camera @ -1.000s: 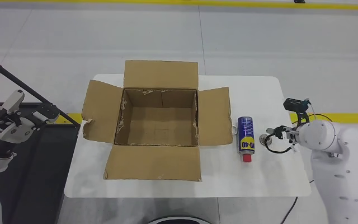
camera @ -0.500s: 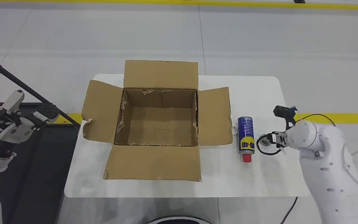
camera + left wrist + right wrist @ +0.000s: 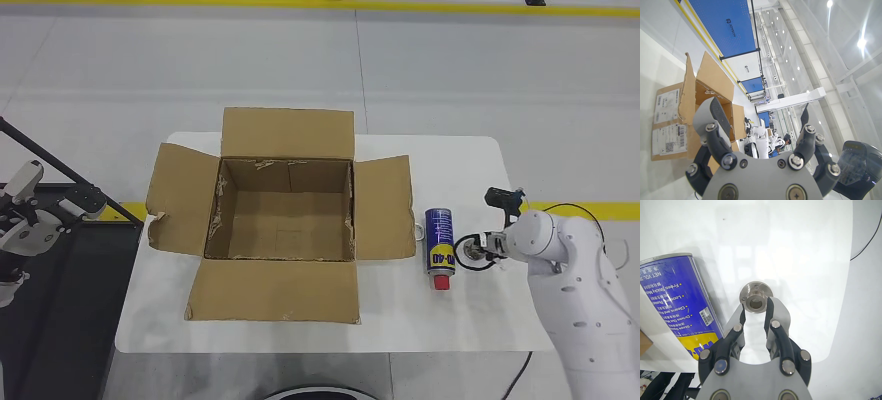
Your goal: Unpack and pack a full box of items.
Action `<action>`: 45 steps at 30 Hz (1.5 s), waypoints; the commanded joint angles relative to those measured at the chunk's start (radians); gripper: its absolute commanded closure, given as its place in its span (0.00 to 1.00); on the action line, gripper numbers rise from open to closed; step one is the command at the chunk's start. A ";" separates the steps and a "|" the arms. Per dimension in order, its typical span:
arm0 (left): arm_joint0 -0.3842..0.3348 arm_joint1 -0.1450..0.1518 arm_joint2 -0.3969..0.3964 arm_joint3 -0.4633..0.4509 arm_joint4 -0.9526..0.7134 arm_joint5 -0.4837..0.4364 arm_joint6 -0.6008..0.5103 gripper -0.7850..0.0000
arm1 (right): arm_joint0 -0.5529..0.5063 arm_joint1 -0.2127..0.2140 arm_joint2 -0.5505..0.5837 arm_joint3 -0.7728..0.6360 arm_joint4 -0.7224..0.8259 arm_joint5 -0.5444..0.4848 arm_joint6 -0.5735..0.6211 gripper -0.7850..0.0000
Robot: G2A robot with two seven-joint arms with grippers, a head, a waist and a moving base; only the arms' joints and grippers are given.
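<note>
**Top view.** The cardboard box (image 3: 275,290) stands near the middle of the white table (image 3: 300,335). All four flaps are folded outward and its brown floor is exposed. On the robot's right of the box, near the right-hand flap but apart from it, the blue spray can (image 3: 439,245) lies on its side. Its red cap points toward the table's near edge. The right gripper (image 3: 472,250) sits just beside the can, on the side away from the box.

**Right wrist view.** I read this gripper's fingers (image 3: 770,309) as still part open around the hub of a small metal flanged bushing (image 3: 755,294), with one black pad on either side. The bore faces the camera and the flange faces the tabletop. The flange rests on the surface. The can lies close alongside, its flat base end toward the far part of the table.

**Left wrist view.** The left gripper (image 3: 761,106) is well apart from the box, on its left side, and is tilted up toward the hall ceiling. I see its fingers spread wide apart. The box's labelled outer wall faces this camera.
</note>
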 commanded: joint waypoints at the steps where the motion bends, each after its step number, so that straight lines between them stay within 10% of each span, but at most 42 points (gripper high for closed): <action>1: 0.000 0.000 0.000 0.000 0.000 0.000 0.000 0.00 | 0.002 0.000 -0.003 0.006 0.000 -0.002 0.001 0.63; 24: 0.000 0.000 0.000 0.000 0.000 0.000 0.000 0.00 | 0.043 -0.010 -0.033 0.103 0.021 -0.002 -0.037 0.69; 31: 0.000 0.000 0.000 0.000 0.000 0.000 0.000 0.00 | 0.049 -0.010 -0.032 0.116 0.023 -0.007 -0.037 1.00; 45: 0.000 0.000 0.000 0.000 0.000 0.000 0.000 0.00 | 0.074 -0.001 0.058 -0.095 0.080 0.013 -0.065 1.00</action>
